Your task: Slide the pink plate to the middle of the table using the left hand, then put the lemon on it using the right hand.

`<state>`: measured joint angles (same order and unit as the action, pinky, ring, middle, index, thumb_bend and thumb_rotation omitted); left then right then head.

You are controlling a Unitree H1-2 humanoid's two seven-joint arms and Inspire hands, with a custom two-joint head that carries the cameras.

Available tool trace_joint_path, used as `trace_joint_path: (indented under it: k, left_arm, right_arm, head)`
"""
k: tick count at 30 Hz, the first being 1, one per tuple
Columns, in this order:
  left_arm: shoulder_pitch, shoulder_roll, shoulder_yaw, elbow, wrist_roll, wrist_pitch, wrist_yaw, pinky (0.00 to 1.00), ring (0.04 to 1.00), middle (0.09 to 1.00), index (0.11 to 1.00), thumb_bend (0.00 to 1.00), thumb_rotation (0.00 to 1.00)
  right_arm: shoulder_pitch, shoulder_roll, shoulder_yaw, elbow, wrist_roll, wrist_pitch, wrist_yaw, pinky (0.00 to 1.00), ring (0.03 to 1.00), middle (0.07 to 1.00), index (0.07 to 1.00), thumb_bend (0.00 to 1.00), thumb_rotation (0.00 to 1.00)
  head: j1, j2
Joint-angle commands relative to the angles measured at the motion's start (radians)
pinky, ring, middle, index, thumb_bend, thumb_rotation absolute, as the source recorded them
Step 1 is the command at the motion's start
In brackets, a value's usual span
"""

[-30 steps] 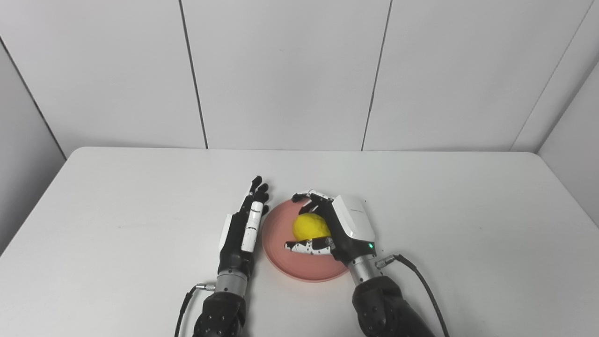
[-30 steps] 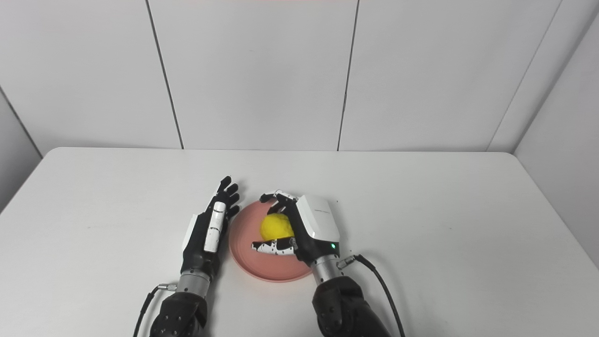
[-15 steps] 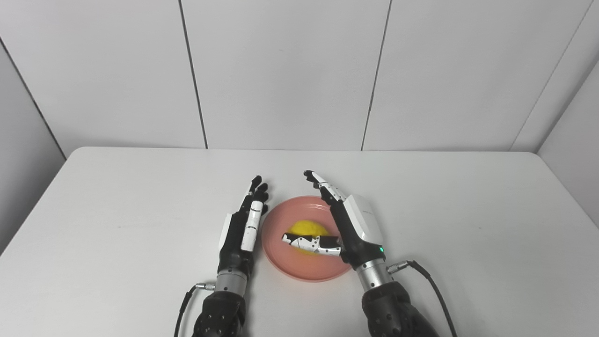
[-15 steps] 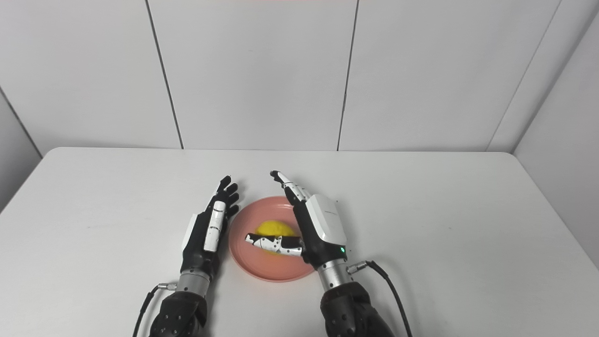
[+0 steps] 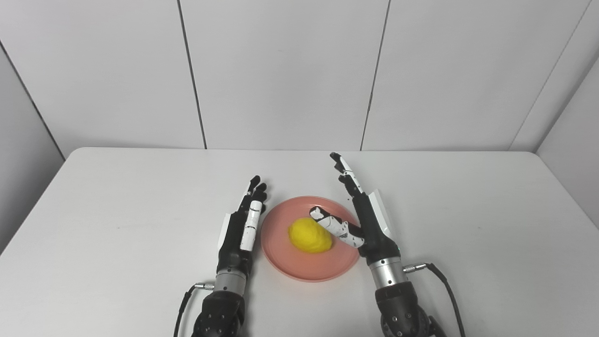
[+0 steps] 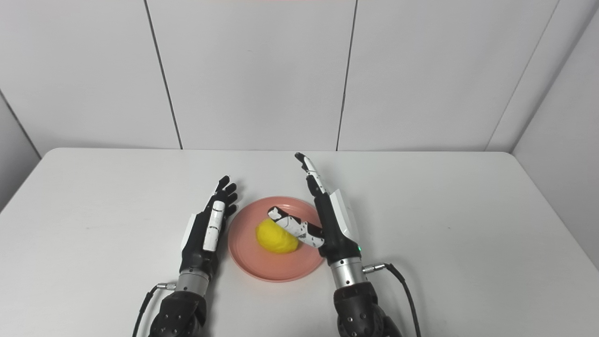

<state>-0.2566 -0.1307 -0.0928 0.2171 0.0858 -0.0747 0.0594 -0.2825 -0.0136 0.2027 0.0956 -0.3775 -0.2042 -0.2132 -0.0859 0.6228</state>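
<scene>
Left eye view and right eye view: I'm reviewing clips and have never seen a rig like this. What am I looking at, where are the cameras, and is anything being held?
Both pictures come from two cameras set side by side on a humanoid robot's head, looking down at a white table. They show the same scene from slightly different spots. The two black and white arms rising from the bottom edge are the robot's own.

On the table lies a pink plate, roughly in the middle, with a yellow lemon resting on it.

The left hand stands edge-on just left of the plate, fingers straight, holding nothing. The right hand is at the plate's right side, open, fingers pointing up and away. Its thumb reaches over the plate toward the lemon; whether it touches is unclear. Nothing is held.
</scene>
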Motion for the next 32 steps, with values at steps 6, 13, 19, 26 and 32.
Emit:
trace_joint_path:
  k: [6,13,19,26,32]
  left_arm:
    - [0.000,0.007,0.008,0.018,-0.013,-0.029,-0.005,0.93,0.935,0.932,0.922,0.58,1.00]
    - [0.000,0.008,0.005,0.023,0.033,-0.032,0.039,0.90,0.916,0.914,0.907,0.59,1.00]
    - [-0.001,0.008,0.009,0.028,0.028,-0.035,0.041,0.91,0.915,0.910,0.899,0.60,1.00]
    - [-0.006,0.016,0.009,0.028,-0.002,-0.045,0.017,0.94,0.950,0.951,0.945,0.58,1.00]
    - [-0.005,0.015,0.012,0.032,0.025,-0.046,0.044,0.92,0.931,0.929,0.923,0.59,1.00]
  right_arm:
    - [-0.012,0.010,-0.098,-0.001,0.100,-0.016,0.000,0.92,0.964,0.968,0.944,0.64,0.95]
    - [-0.011,0.007,-0.144,0.046,0.187,-0.011,0.047,0.93,0.978,0.979,0.961,0.65,0.98]
    - [-0.007,0.022,-0.168,0.075,0.262,0.002,0.072,0.95,0.963,0.960,0.948,0.73,1.00]
    - [0.008,0.074,-0.210,0.088,0.400,0.000,0.104,0.91,0.933,0.916,0.893,0.76,0.89]
    - [0.020,0.082,-0.204,0.081,0.421,0.014,0.123,0.91,0.930,0.912,0.896,0.78,0.88]
  head:
    - [-0.001,-0.008]
    - [-0.001,-0.007]
    - [-0.003,-0.008]
    - [0.000,-0.007]
    - [0.001,-0.005]
